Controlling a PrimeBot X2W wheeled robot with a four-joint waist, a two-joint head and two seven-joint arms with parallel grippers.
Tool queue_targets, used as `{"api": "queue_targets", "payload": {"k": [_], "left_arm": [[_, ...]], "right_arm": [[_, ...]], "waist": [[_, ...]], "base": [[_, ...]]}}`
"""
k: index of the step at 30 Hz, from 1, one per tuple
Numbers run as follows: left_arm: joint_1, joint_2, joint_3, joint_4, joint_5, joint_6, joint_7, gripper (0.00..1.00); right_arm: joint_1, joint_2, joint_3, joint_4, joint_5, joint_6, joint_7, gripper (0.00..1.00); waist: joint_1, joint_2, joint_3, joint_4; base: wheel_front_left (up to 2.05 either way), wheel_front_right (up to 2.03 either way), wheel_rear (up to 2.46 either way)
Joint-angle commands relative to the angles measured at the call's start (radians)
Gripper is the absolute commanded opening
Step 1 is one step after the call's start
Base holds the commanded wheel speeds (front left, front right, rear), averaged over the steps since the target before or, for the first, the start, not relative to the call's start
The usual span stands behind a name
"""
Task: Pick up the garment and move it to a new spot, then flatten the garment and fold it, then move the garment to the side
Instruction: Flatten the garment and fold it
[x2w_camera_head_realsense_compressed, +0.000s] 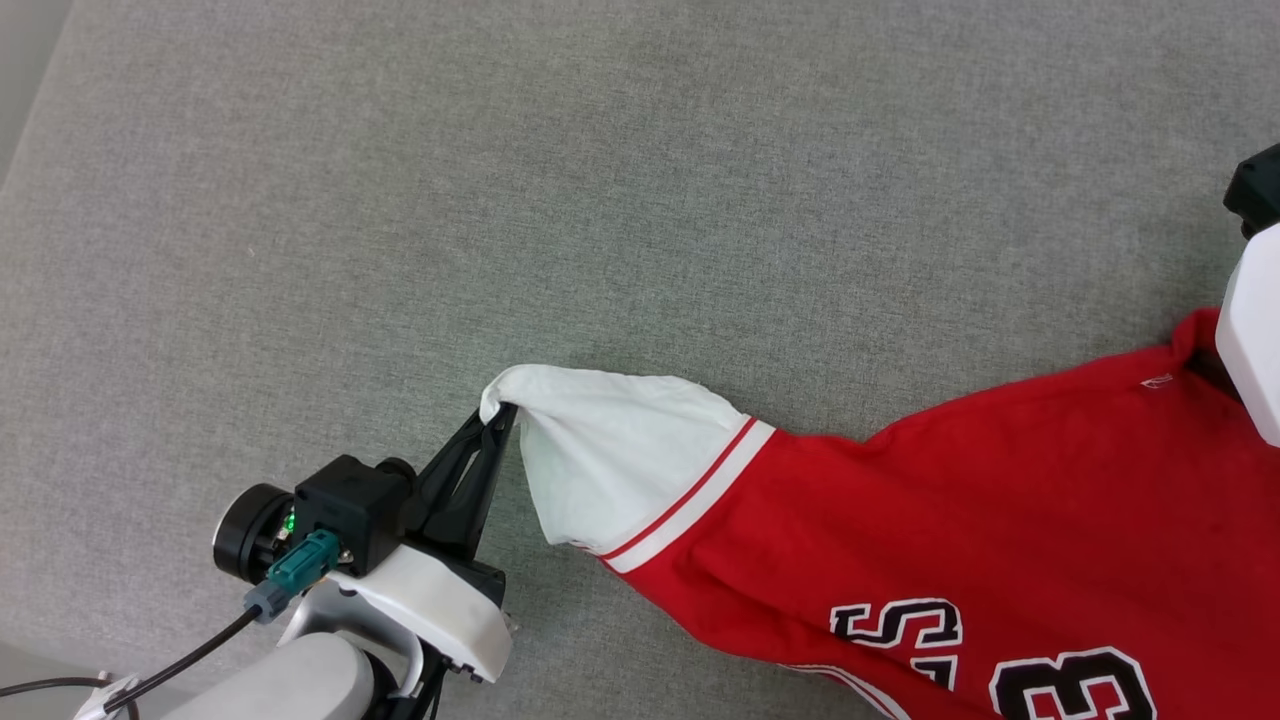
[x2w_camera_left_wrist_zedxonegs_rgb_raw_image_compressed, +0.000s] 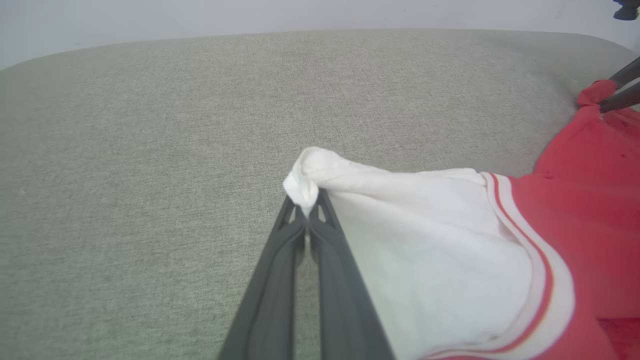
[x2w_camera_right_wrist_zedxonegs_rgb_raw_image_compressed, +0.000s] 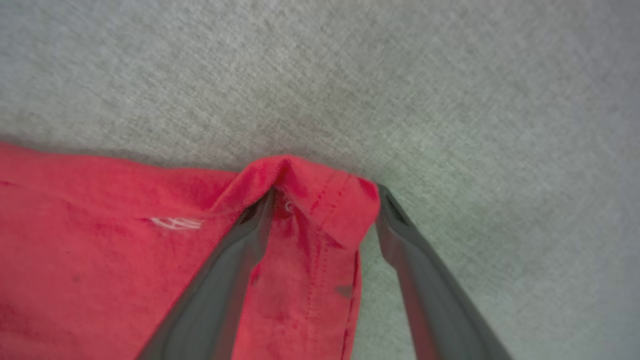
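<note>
The garment, a red jersey with black-and-white lettering, lies spread on the grey cloth surface at the right. Its white sleeve with red-and-white trim is stretched out to the left. My left gripper is shut on the sleeve's tip, and the left wrist view shows the pinched white cloth between its fingers. My right gripper stands open with a raised red corner of the garment between its spread fingers. The right gripper also appears at the far right of the left wrist view, at that same corner.
The grey cloth surface stretches wide to the left of the garment and beyond it. Its edge runs along the head view's upper left corner. A white forearm crosses the right edge. A cable hangs by my left wrist.
</note>
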Motion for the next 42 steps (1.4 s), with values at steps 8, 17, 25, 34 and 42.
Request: {"api": "queue_targets", "payload": {"k": [8,17,25,34,42], "left_arm": [[-0.004,-0.022,0.007,0.036,-0.003,-0.014,-0.013,0.00],[0.042,-0.004,0.021,0.069,-0.024,-0.013,-0.019,0.00],[-0.089,0.014,0.043,0.099,0.010,-0.059,0.007,0.00],[-0.365,-0.004,0.086,0.205,0.070,-0.133,0.064,0.00],[-0.681,-0.086,0.126,0.370,0.104,-0.223,0.103,0.00]], "right_arm": [[0.018,0.000,0.065,0.029,0.030,0.000,-0.147,0.00],[0.026,-0.040,0.033,-0.061,0.069,0.000,-0.363,0.00],[0.024,-0.065,-0.068,-0.140,0.073,0.000,-0.479,0.00],[-0.115,0.030,-0.129,-0.132,-0.040,-0.001,-0.565,0.00],[-0.363,0.139,-0.136,-0.008,-0.185,0.000,-0.632,0.00]], "waist": [[0.0000,0.0000,-0.040,-0.015],[0.0000,0.0000,-0.209,-0.082],[0.0000,0.0000,-0.288,-0.123],[0.0000,0.0000,-0.255,-0.185],[0.0000,0.0000,-0.147,-0.211]], "base": [[0.00,0.00,0.00],[0.00,0.00,0.00],[0.00,0.00,0.00],[0.00,0.00,0.00],[0.00,0.00,0.00]]}}
